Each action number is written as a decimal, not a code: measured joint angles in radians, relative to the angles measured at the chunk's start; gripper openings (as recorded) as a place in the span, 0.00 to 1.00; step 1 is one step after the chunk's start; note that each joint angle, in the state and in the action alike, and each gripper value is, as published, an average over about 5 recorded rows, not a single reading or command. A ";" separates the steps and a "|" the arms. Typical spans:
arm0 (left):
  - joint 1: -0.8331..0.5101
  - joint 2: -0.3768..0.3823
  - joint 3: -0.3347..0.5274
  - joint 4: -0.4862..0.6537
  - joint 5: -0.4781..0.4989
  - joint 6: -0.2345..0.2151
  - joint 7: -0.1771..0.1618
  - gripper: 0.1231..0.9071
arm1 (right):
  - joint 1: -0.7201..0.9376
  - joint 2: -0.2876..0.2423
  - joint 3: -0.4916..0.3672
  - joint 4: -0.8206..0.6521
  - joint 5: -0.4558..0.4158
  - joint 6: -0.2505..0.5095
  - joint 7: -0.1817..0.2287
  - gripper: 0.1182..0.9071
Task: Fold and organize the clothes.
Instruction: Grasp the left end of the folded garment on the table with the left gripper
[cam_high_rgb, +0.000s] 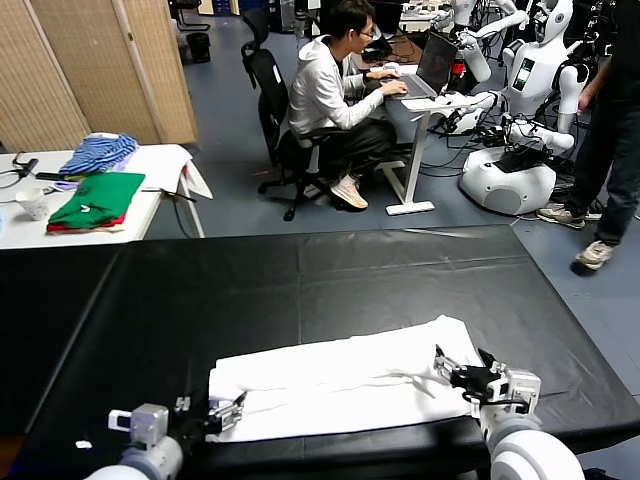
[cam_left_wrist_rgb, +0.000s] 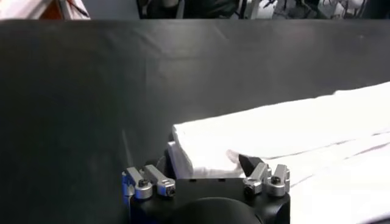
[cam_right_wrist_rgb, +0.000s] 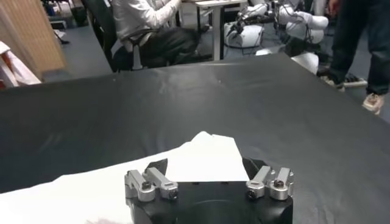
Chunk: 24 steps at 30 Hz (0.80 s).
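Lying as a long folded band along near edge of black table (cam_high_rgb: 300, 280): white T-shirt (cam_high_rgb: 340, 385). Soft, light, limp; likely to sag and slide if lifted by one layer. Left gripper (cam_high_rgb: 222, 413) and right gripper (cam_high_rgb: 462, 372) at opposite ends, fingers spread, holding nothing. Best pinched through all layers at end corners.

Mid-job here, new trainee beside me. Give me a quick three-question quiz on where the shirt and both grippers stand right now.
1. True or false: the white T-shirt lies as a long band on the black table.
2. Which gripper is at the shirt's left end?
3. Are either gripper's jaws closed on cloth? A yes, B no.

Key: 1 true. 2 the left gripper; the right gripper is at the other end. 3 B, both open.
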 joint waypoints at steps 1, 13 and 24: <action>-0.001 0.000 0.001 0.002 0.000 0.000 0.000 1.00 | 0.001 0.001 -0.001 -0.001 0.000 0.000 0.000 1.00; -0.014 -0.001 0.016 0.004 -0.009 0.000 0.001 0.50 | -0.008 0.013 -0.001 -0.002 -0.003 0.000 0.002 1.00; -0.035 0.002 0.006 0.005 -0.060 0.008 0.011 0.07 | -0.026 0.027 0.000 0.009 -0.011 0.000 0.002 1.00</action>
